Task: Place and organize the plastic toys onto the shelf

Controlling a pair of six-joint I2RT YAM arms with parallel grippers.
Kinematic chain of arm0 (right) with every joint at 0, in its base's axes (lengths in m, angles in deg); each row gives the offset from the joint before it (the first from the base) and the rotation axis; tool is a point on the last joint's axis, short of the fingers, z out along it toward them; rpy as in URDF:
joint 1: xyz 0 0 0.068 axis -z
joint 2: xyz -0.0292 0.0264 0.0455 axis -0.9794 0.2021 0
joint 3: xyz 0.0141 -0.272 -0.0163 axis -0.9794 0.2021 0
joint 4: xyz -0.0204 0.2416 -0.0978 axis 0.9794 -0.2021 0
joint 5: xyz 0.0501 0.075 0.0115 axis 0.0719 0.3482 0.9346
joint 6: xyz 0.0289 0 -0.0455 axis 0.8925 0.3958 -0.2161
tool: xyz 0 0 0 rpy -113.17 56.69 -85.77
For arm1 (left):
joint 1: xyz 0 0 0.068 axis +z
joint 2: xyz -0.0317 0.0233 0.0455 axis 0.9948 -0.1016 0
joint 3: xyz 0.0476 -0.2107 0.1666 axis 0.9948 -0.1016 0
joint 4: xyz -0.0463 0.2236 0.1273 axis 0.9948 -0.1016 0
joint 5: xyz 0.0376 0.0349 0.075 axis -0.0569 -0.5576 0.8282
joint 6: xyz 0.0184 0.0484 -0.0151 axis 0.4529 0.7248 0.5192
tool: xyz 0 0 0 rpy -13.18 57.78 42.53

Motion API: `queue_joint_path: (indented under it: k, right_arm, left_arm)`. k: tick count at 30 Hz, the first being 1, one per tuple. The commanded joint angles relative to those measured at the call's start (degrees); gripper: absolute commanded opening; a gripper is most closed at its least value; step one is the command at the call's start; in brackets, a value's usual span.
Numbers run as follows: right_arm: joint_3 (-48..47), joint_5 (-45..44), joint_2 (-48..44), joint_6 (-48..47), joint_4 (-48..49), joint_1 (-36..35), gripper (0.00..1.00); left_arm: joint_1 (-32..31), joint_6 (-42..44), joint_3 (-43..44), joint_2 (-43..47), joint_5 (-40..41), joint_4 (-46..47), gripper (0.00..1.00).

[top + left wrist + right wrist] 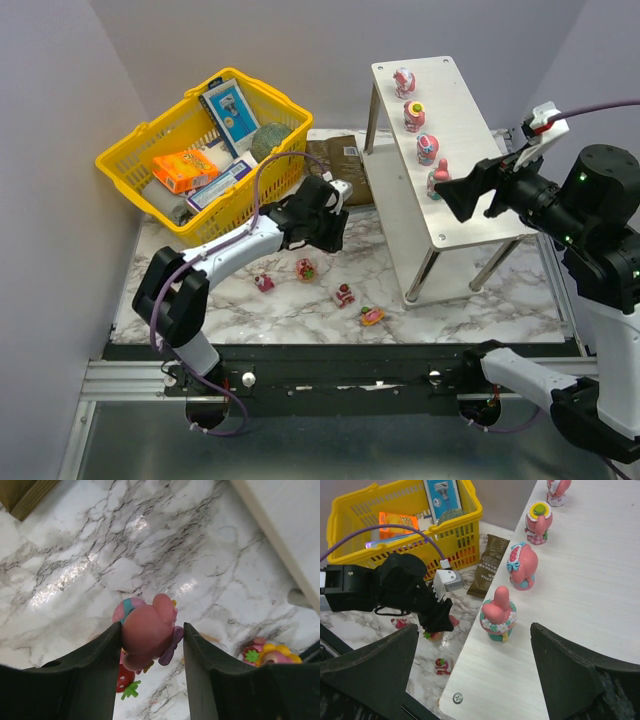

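Observation:
My left gripper is shut on a pink plastic toy and holds it just above the marble table. In the top view that gripper hangs left of the shelf, over a loose toy. Three more toys lie nearby. A row of toys stands along the shelf's top board, the nearest being a pink one with a flowered base. Just in front of that one, my right gripper is open and empty above the board.
A yellow basket of grocery boxes stands at the back left. A brown packet lies between basket and shelf. The shelf's thin legs stand on the table right of the loose toys. Walls enclose the left and back.

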Motion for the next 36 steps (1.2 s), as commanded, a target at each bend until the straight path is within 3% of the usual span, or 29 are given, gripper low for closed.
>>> queue_joint_path:
  k: [1, 7, 13, 18, 24, 31, 36]
  right_arm:
    - [1.9, 9.4, -1.7, -2.5, 3.3, 0.3, 1.00]
    - [7.6, 27.0, -4.1, -5.6, 10.5, 0.2, 1.00]
    - [6.9, 34.4, -2.6, -7.2, 12.1, -3.4, 1.00]
    - [5.4, 22.9, 0.1, -13.2, 11.7, -18.5, 1.00]
    - [6.9, 9.0, 3.2, -19.7, 14.8, -30.9, 0.98]
    - [8.7, 1.1, 5.2, -26.5, 18.5, -39.3, 0.96]
    - [8.7, 0.4, 6.3, -28.1, 18.5, -43.0, 0.95]
  left_arm:
    - [-0.4, 4.7, 4.6, 6.6, -7.9, -6.4, 0.00]
    - [-0.4, 7.2, 8.5, 15.6, -20.2, -12.1, 0.00]
    - [-0.4, 6.4, 11.3, 24.9, -35.9, -12.8, 0.00]
    - [-0.4, 3.4, 13.9, 29.9, -42.2, -11.5, 0.00]
    - [-0.4, 1.1, 16.0, 33.0, -46.3, -11.4, 0.00]
    - [-0.4, -3.5, 15.6, 36.0, -49.4, -8.8, 0.00]
    - [-0.4, -5.3, 15.3, 36.9, -49.4, -7.7, 0.00]
